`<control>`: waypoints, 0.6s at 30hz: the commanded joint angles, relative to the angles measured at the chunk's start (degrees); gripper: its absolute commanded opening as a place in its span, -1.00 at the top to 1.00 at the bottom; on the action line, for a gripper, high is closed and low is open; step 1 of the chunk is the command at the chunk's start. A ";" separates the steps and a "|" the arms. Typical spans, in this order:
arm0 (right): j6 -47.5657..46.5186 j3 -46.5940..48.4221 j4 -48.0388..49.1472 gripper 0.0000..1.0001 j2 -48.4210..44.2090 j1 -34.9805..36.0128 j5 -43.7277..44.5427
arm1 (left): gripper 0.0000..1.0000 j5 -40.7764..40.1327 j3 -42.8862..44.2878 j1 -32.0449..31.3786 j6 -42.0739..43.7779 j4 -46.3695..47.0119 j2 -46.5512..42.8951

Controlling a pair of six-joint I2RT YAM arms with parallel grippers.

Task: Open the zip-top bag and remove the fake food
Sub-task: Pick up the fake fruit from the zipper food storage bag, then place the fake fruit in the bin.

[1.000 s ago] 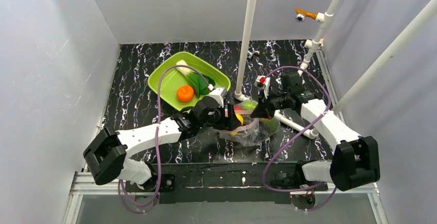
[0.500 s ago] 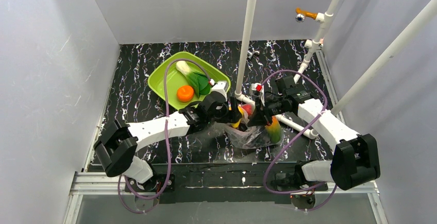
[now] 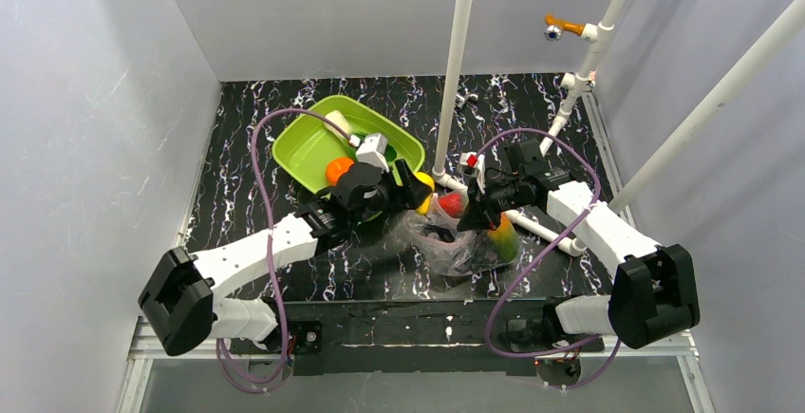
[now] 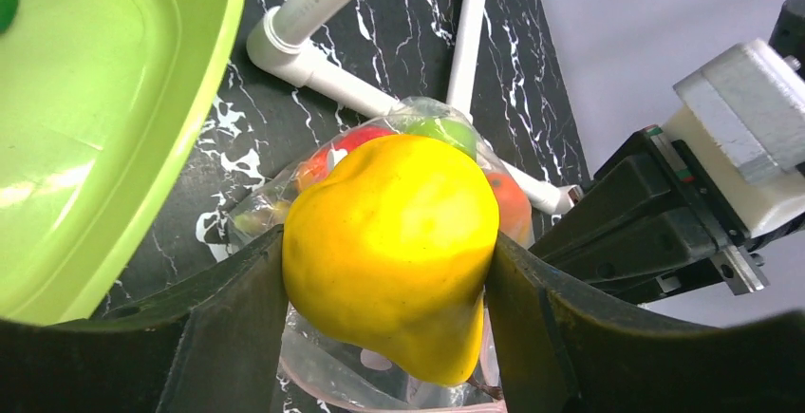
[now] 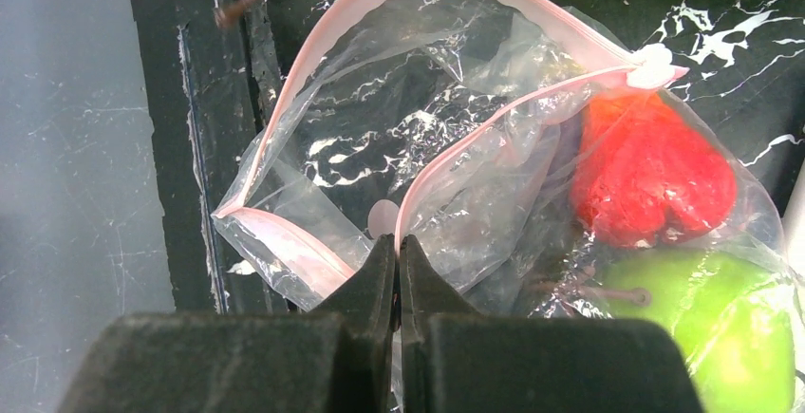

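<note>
Left gripper [image 4: 387, 332]: clamped on the yellow pear [image 4: 389, 242], one finger pressed on each side (no gap seen at either pad). In the top view the pear [image 3: 423, 181] is held outside the zip-top bag [image 3: 454, 244], just beyond its mouth and beside the near-right corner of the green tray [image 3: 306, 147].

Right gripper [image 5: 397, 247]: fingers pinched together on one lip of the pink zip strip [image 5: 313, 62]. The mouth is seen gaping wide, and the other lip is arched away toward the pear.

The bag is laid on the black marbled table [image 3: 242, 199], between the two grippers and just beside the base of the white pipe [image 3: 454, 71]. Plastic is crumpled and glare is heavy.

Still inside the bag are a red fruit [image 5: 653, 174] and a green-and-orange mango [image 5: 726, 332], touching each other at the closed end. Other contents can't be made out through the crinkles.

An orange [image 3: 334, 170] is seen in the tray, partly covered by the left arm.
</note>
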 commanded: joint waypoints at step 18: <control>-0.11 2.59 0.50 0.97 0.60 -0.34 -0.06 | 1.00 5.46 -2.23 19.25 12.89 -13.89 -9.22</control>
